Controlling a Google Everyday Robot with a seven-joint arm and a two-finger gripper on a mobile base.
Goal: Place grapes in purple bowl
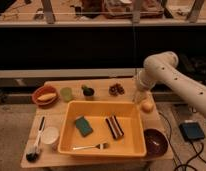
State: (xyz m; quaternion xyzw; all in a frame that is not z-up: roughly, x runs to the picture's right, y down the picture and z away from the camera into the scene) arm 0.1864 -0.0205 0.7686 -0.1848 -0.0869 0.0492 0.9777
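The grapes (116,89), a small dark bumpy cluster, lie at the back of the wooden table, right of centre. The purple bowl (156,142) stands at the table's front right corner and looks empty. My gripper (141,97) hangs from the white arm at the table's right side. It is just right of the grapes, apart from them, and directly above a round orange fruit (146,105). It is open and holds nothing.
A large yellow tub (137,107) fills the middle of the table, holding a green sponge (83,125), a dark striped item (114,126) and a fork (91,146). An orange bowl (45,95), green cup (66,93), white cup (50,135) and brush (35,146) stand on the left.
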